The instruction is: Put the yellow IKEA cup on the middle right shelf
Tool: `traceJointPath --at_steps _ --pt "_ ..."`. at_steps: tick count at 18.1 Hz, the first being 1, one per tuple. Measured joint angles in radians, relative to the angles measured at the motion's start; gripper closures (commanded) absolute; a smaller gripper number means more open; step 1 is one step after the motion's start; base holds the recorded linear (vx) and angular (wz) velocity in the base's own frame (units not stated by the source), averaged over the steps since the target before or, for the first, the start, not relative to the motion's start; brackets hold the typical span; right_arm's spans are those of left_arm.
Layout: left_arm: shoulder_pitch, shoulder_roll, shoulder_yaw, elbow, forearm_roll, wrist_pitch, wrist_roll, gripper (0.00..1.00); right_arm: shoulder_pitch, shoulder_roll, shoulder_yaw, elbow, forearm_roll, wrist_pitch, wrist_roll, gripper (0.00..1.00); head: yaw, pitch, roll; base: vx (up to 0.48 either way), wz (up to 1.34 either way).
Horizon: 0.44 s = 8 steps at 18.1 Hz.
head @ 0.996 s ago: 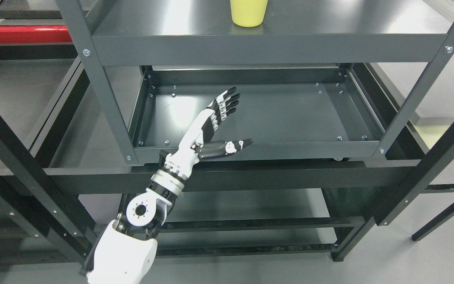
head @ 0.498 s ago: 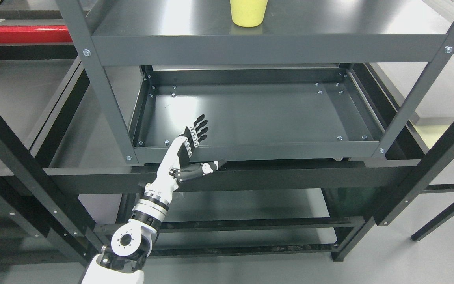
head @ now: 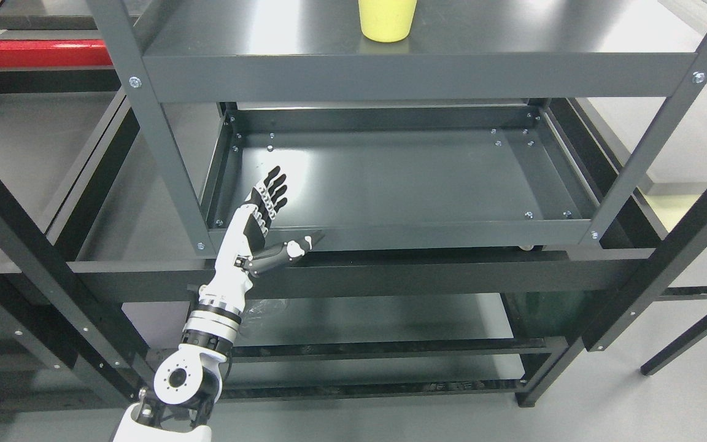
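Observation:
A yellow cup stands upright on the upper grey shelf at the top of the view, its rim cut off by the picture edge. My left hand is open and empty, fingers straight and thumb spread, in front of the lower tray shelf near its front left corner, far below and left of the cup. The left arm comes up from the bottom left. The right arm is out of view.
The dark grey shelf unit has slanted posts at left and right. A black crossbar runs in front, below the tray. Lower shelves and grey floor lie beneath. A red bar shows at the top left.
My left hand has drawn back and to the left, from over the middle of the tray shelf to its front left corner, staying open and empty. The cup has not moved.

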Motion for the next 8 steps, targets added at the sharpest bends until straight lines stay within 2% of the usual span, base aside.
traceJointPath --at_steps 8 --pt "0.006 0.0 0.002 -0.028 -0.001 0.029 0.002 0.01 0.0 0.0 0.0 0.0 0.0 0.0 0.0 0.01 0.0 0.0 0.0 0.004 -0.01"
